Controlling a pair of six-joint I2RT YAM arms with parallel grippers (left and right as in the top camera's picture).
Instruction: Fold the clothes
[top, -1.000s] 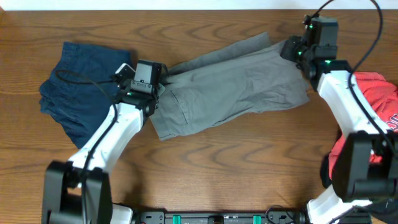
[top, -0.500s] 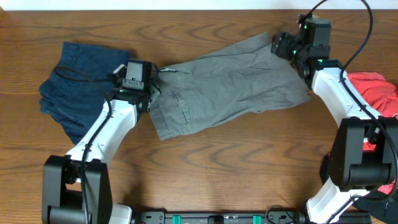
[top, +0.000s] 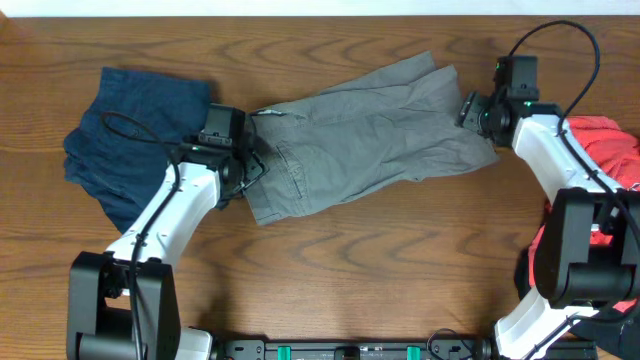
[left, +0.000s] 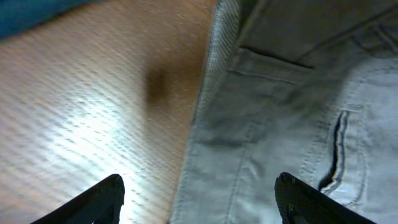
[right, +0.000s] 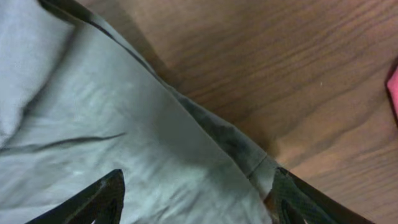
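Note:
The grey shorts (top: 370, 135) lie spread flat across the middle of the table. The waist end is at the left and the leg hems at the right. My left gripper (top: 247, 166) hovers open over the waistband edge (left: 214, 62), its fingertips (left: 106, 198) straddling cloth and bare wood. Over the shorts' right hem (right: 249, 155) my right gripper (top: 470, 108) stands open, with nothing pinched between its fingers (right: 102, 198). A dark navy garment (top: 130, 145) lies at the far left. The red T-shirt (top: 600, 135) sits at the right edge, partly under the right arm.
The wooden table (top: 350, 260) shows bare wood in front of and behind the shorts. A sliver of the navy garment (left: 37, 12) appears in the left wrist view. A corner of the red T-shirt (right: 393, 87) shows in the right wrist view.
Both grippers have opened and let go of the shorts, which now lie flatter. The right gripper has moved down and toward the front, and the left has shifted slightly along the waistband.

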